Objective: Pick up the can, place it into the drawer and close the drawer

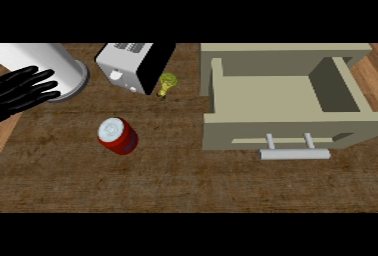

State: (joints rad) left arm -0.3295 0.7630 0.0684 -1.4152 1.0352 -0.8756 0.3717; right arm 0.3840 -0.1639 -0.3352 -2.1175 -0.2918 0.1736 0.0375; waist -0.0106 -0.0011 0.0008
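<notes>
A red can (117,136) with a silver top stands upright on the wooden counter, left of centre. To its right a beige drawer (214,87) is pulled open, its inside bare, with a grey bar handle (294,154) on its front. My left hand (26,92) rests at the view's left edge, fingers spread and straight, well up and left of the can and apart from it. My right hand does not show.
A white cylinder (52,65) lies at the upper left, just behind my left hand. A grey and black toaster (133,65) stands behind the can. A small green object (167,84) sits between the toaster and the drawer.
</notes>
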